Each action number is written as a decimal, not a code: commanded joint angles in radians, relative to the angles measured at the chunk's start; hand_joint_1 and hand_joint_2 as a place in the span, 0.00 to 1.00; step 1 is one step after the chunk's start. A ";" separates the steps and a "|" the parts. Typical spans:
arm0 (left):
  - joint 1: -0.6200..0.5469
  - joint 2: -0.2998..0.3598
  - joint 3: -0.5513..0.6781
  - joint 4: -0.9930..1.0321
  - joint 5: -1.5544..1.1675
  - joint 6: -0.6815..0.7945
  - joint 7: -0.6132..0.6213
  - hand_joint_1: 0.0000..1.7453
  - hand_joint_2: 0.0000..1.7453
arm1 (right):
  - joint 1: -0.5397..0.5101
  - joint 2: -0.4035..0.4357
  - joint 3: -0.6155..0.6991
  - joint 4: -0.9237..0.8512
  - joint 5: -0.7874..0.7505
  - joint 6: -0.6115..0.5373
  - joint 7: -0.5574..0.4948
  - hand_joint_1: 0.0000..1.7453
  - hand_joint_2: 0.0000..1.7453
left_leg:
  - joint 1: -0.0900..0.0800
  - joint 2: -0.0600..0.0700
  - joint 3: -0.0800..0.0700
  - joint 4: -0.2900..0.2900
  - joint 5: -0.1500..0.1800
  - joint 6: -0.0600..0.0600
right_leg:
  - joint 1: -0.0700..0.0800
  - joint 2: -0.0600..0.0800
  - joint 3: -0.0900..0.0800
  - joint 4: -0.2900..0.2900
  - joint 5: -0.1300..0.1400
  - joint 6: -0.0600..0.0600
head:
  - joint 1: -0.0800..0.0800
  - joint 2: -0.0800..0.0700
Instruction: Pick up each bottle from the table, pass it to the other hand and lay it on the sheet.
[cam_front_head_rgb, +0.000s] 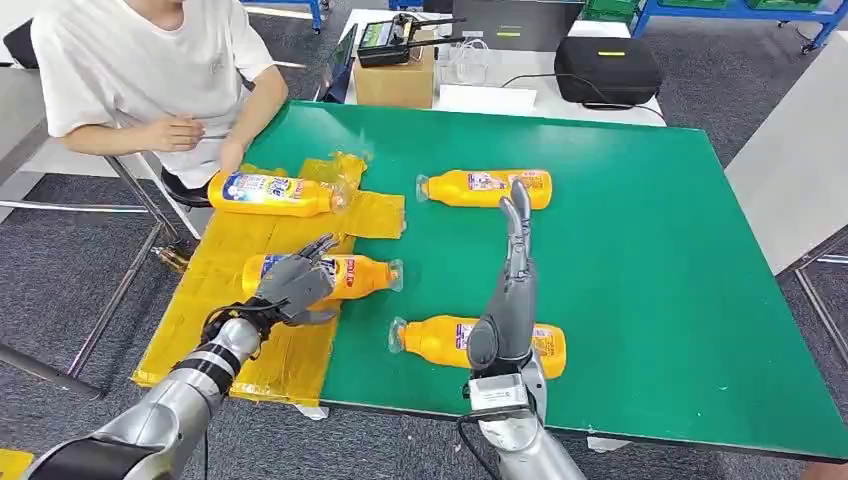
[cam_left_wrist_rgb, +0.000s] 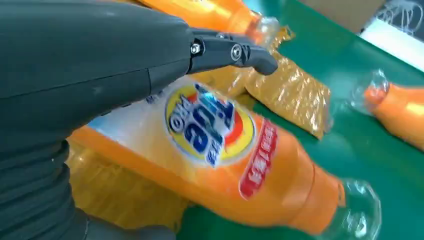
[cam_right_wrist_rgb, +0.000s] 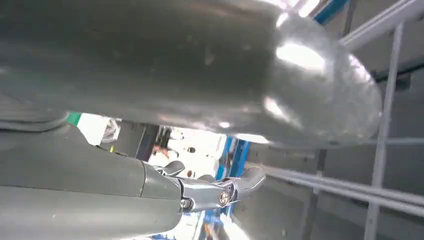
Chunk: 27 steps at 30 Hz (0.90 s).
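Observation:
Four orange bottles lie on their sides. One bottle (cam_front_head_rgb: 355, 275) (cam_left_wrist_rgb: 225, 160) rests with its base on the yellow sheet (cam_front_head_rgb: 215, 300) (cam_left_wrist_rgb: 295, 95) and its clear cap over the green table (cam_front_head_rgb: 640, 250). My left hand (cam_front_head_rgb: 295, 285) (cam_left_wrist_rgb: 100, 65) hovers over its base end with fingers (cam_left_wrist_rgb: 240, 52) stretched out, gripping nothing. My right hand (cam_front_head_rgb: 513, 235) (cam_right_wrist_rgb: 125, 185) stands upright above the table, fingers straight and holding nothing. Just behind the right forearm lies a second bottle (cam_front_head_rgb: 440, 340). A third bottle (cam_front_head_rgb: 490, 188) lies further back, and a fourth bottle (cam_front_head_rgb: 270, 193) lies on the sheet's far end.
A person in a white shirt sits at the table's far left corner, one hand (cam_front_head_rgb: 232, 155) beside the fourth bottle. A cardboard box (cam_front_head_rgb: 395, 80) and a black case (cam_front_head_rgb: 607, 68) stand beyond the far edge. The table's right half is bare green.

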<state>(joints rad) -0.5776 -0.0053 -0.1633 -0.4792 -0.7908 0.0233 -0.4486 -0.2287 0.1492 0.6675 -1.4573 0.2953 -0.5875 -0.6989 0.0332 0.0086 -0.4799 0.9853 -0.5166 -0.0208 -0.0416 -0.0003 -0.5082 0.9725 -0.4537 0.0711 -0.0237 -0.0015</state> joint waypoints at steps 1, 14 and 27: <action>0.042 0.020 -0.069 0.002 -0.053 -0.014 0.027 0.00 1.00 | -0.056 -0.042 0.040 0.067 -0.008 0.002 0.001 0.00 0.00 | 0.001 0.002 0.001 -0.005 0.002 0.003 | 0.002 0.003 0.000 -0.005 0.003 -0.006 | 0.000 0.000; 0.204 -0.103 0.218 -0.366 0.490 -0.186 -0.159 0.00 1.00 | -0.060 -0.051 0.074 0.091 0.047 -0.100 0.001 0.00 0.00 | 0.001 0.000 -0.001 -0.002 0.000 0.003 | 0.002 0.000 -0.001 -0.003 0.001 -0.004 | 0.000 0.000; 0.529 -0.245 0.364 -1.054 1.249 -0.356 -0.047 0.00 1.00 | 0.129 -0.181 -0.079 0.138 0.565 0.137 0.287 0.00 1.00 | 0.002 0.000 -0.007 -0.001 -0.001 0.003 | 0.003 0.000 -0.007 -0.004 0.000 -0.003 | 0.000 0.000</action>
<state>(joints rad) -0.1926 -0.1858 0.1324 -1.1734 0.4357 -0.3056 -0.4818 -0.1932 0.1041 0.6615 -1.3401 0.7014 -0.5000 -0.5076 0.0337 0.0101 -0.4894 0.9857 -0.5167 -0.0208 -0.0406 0.0005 -0.5194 0.9718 -0.4538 0.0711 -0.0236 -0.0015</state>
